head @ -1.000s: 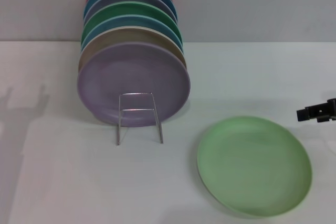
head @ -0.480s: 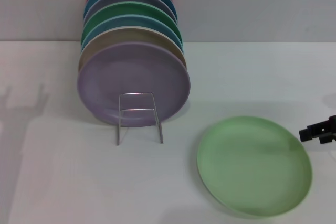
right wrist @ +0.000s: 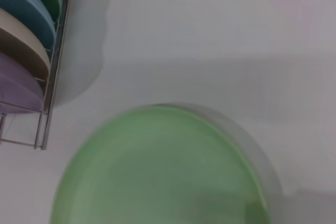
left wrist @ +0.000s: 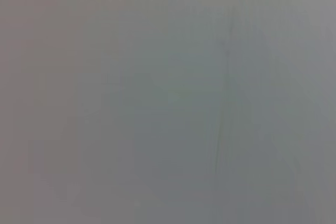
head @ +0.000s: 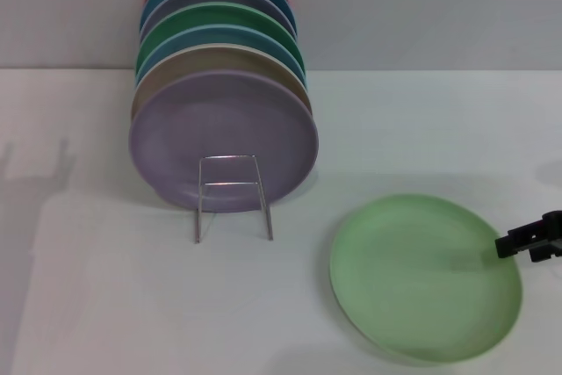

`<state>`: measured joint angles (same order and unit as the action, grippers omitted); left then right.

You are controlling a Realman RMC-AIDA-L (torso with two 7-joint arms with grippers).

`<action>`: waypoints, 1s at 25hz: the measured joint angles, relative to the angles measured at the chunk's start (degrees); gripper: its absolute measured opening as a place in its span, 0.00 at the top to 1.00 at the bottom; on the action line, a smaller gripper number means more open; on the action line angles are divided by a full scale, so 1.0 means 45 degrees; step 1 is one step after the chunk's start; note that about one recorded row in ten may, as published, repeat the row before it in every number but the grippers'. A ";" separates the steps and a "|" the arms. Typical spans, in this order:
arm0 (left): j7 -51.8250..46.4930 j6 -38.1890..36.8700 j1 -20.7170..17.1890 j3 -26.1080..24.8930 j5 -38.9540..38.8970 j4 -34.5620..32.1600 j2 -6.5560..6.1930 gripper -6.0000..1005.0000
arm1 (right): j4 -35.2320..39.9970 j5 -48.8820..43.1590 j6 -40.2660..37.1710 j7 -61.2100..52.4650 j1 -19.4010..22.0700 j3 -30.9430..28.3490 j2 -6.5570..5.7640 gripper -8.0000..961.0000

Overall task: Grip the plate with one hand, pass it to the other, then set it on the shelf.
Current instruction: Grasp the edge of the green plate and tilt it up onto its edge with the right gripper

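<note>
The light mint-green plate (head: 426, 277) lies flat on the white table at the front right, and it fills the lower part of the right wrist view (right wrist: 163, 171). My right gripper (head: 529, 243) comes in from the right edge, its black tip just over the plate's right rim. The shelf (head: 233, 196) is a thin silver wire rack at centre left, with an upright loop at its front; its side rail also appears in the right wrist view (right wrist: 53, 72). My left gripper is out of view, and the left wrist view is only blank grey.
Several coloured plates stand on edge in the rack, with a lavender plate (head: 224, 140) at the front and a tan plate (right wrist: 21, 45) behind it. A grey wall (head: 421, 6) closes the back of the table. An arm's shadow (head: 35, 164) falls at the far left.
My right gripper has moved down and slightly left, from above the plate's right side to its right rim. The plates and rack have not moved.
</note>
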<state>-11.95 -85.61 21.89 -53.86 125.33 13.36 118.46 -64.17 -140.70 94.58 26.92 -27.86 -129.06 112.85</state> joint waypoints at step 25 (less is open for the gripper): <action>-0.0372 -0.0313 -0.0123 -0.0062 0.0002 0.0000 -0.0016 0.17 | 0.1522 -0.0466 -0.1062 0.0134 -0.0339 0.0049 -0.0011 0.36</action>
<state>-13.63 -87.02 21.33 -54.14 125.34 13.36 118.39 -57.33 -142.79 89.81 27.53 -29.39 -128.84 112.80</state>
